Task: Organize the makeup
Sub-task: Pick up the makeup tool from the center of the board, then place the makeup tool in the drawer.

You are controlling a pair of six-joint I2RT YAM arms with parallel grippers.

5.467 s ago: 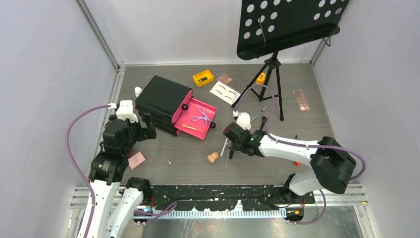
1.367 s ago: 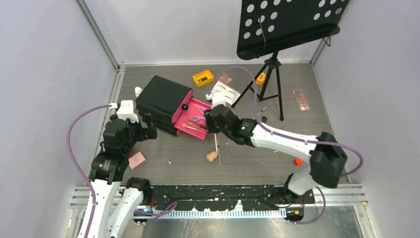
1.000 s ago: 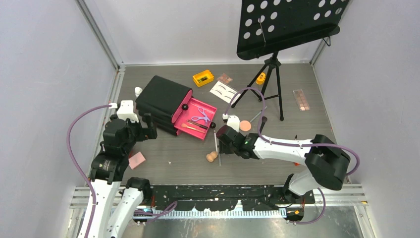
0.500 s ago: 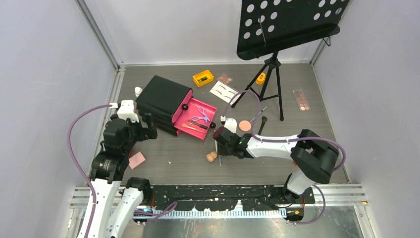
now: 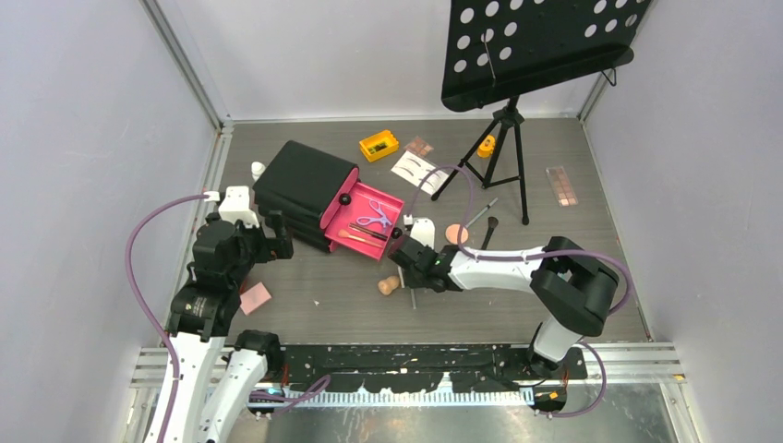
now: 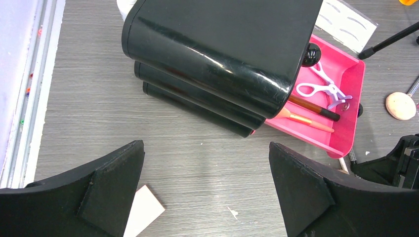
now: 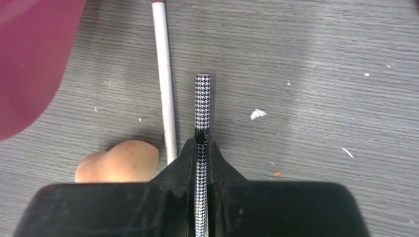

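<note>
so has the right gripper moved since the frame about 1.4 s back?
Yes. It was over the pink drawer's right edge; now the right gripper sits nearer the arm bases, off the drawer, beside the peach sponge, shut on a checked handle.

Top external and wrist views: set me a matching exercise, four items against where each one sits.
1 lilac scissors
2 houndstooth stick
3 peach sponge
4 eyebrow card

A beside the white stick
B in the open pink drawer
C by the music stand leg
D clamped in the right gripper

Pairs: 1-B, 2-D, 3-A, 4-C
</note>
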